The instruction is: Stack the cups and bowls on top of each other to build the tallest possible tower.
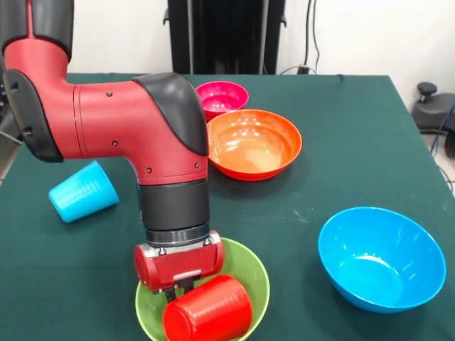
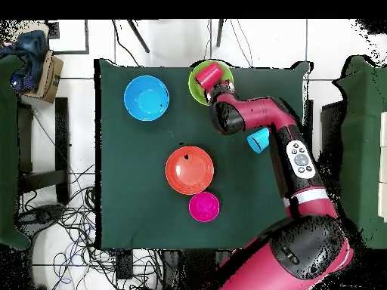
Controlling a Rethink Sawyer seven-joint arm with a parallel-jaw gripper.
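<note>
We see red cup (image 1: 207, 310) on its side in green bowl (image 1: 249, 264), gripper (image 1: 179, 288) just behind it; grip hidden, we cannot tell. No tower; 3 other bowls, blue cup (image 1: 82, 190) scattered.

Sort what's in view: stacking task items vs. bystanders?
Task items: red cup lying in the lime green bowl, gripper right above it; light blue cup on its side; orange bowl; small pink bowl; blue bowl.

Bystanders: green table cloth; floor cables; cardboard box off the table.
</note>
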